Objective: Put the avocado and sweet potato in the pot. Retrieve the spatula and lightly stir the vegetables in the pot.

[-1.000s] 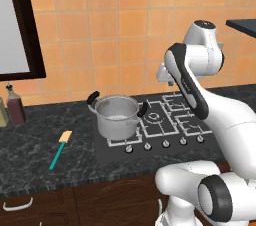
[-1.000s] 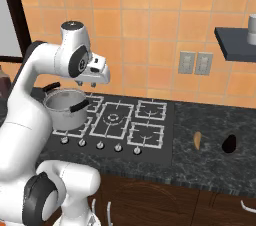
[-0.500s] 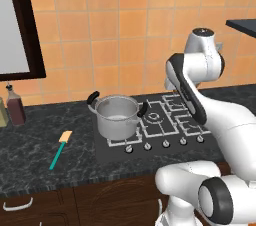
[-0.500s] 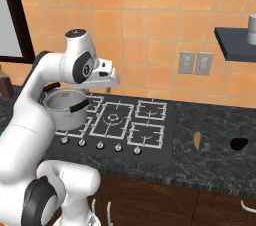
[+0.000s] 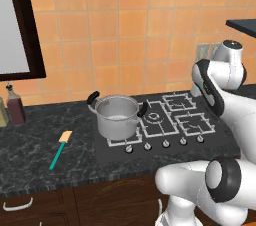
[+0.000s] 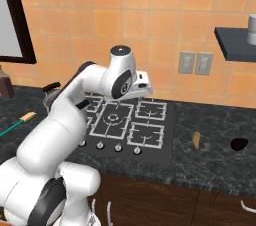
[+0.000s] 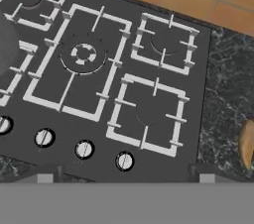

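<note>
Since 0.5 s ago the arm has swung further right, away from the pot and over the stove's right side; pot & spatula haven't shifted on the tabletop. Left base view: steel pot (image 5: 117, 116) sits on the front-left burner of the stove (image 5: 165, 122), spatula (image 5: 60, 148) lies flat on the dark tabletop (image 5: 30, 165) left of the stove, well apart from the pot, tan blade toward the wall; bottle (image 5: 15, 106) stands by the wall at far left. Right base view: arm's hand hangs above the hob's back-right area, sweet potato (image 6: 197, 139) & dark avocado (image 6: 239, 144) lie on the tabletop right of the stove, near each other, not touching. Hand view: looks down on burners + knob row (image 7: 84, 148); sweet potato (image 7: 246, 141) at right edge. Pincer: open.
</note>
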You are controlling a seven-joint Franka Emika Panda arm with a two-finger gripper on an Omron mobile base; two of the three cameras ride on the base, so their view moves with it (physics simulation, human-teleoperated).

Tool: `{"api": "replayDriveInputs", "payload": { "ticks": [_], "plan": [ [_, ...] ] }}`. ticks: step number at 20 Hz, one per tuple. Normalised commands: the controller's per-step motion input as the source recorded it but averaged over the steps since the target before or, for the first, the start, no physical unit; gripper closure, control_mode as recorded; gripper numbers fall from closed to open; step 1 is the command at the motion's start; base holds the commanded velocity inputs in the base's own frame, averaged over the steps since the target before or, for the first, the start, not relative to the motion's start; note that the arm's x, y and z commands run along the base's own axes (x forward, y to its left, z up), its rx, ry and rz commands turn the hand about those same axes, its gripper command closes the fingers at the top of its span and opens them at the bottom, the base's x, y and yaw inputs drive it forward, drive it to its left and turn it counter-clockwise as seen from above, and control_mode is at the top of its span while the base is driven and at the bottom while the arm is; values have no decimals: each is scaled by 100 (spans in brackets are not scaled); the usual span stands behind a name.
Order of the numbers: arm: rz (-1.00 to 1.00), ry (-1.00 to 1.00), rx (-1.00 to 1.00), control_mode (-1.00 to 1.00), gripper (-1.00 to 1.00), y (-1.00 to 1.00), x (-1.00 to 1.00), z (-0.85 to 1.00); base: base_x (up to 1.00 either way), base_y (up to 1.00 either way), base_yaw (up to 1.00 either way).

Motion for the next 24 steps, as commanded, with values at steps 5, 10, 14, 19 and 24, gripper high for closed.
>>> {"api": "replayDriveInputs", "payload": {
  "ticks": [5,10,14,19,24],
  "plan": [
    [4,1,0,-100,-100,-100,34,-63,0,0,0],
    [-15,5,0,-100,-100,-95,40,-95,0,0,0],
    [-33,0,0,-100,-100,-93,36,-63,0,0,0],
    [-22,3,-3,-100,-100,-76,39,-40,0,0,0],
    [-15,14,2,-100,-100,-96,24,-26,0,0,0]
  ]
}}
